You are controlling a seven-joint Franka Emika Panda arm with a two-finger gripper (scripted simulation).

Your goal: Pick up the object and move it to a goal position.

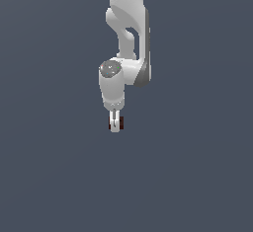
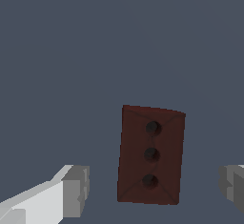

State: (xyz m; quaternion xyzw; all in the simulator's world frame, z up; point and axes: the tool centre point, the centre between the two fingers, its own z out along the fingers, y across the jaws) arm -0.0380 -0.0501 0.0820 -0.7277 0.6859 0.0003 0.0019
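The object is a small dark red-brown brick-like block [image 2: 151, 155] with three dark round marks in a row on its upper face. In the wrist view it lies on the grey floor between my two fingers [image 2: 75, 192], with a gap on each side, so the jaws stand apart and do not touch it. In the exterior view the white arm hangs down from the top and my gripper [image 1: 115, 126] is right at the block [image 1: 121, 123], whose red edges show on both sides of the fingers. The gripper is open.
A flat dark grey floor [image 1: 197, 176] fills both views. The white arm [image 1: 128, 28] comes down from the top middle of the exterior view. No other objects show.
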